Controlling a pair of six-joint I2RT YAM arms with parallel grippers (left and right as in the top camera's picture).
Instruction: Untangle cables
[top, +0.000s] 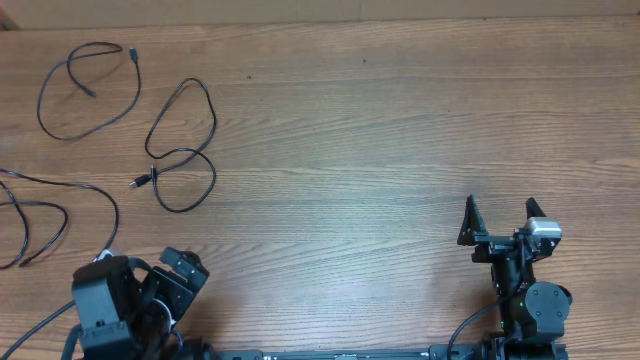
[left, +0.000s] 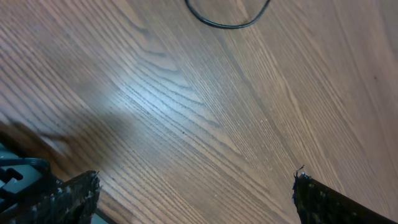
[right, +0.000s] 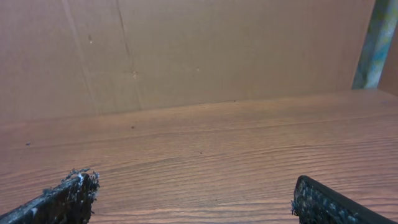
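Three thin black cables lie apart on the left part of the wooden table. One cable (top: 88, 90) forms a round loop at the far left back. A second cable (top: 185, 145) makes a figure-eight with a small plug at its left. The third cable (top: 60, 215) trails off the left edge. My left gripper (top: 180, 270) sits at the front left, open and empty, just front of the figure-eight; in the left wrist view a curve of cable (left: 227, 22) shows far ahead of that gripper (left: 196, 186). My right gripper (top: 500, 215) stands open and empty at the front right (right: 193, 186).
Bare wood table (top: 380, 150) spreads between the cables and the right arm. A brown cardboard wall (right: 186, 50) stands behind the table's far edge. The arms' own thicker black wires (top: 465, 330) run along the front edge.
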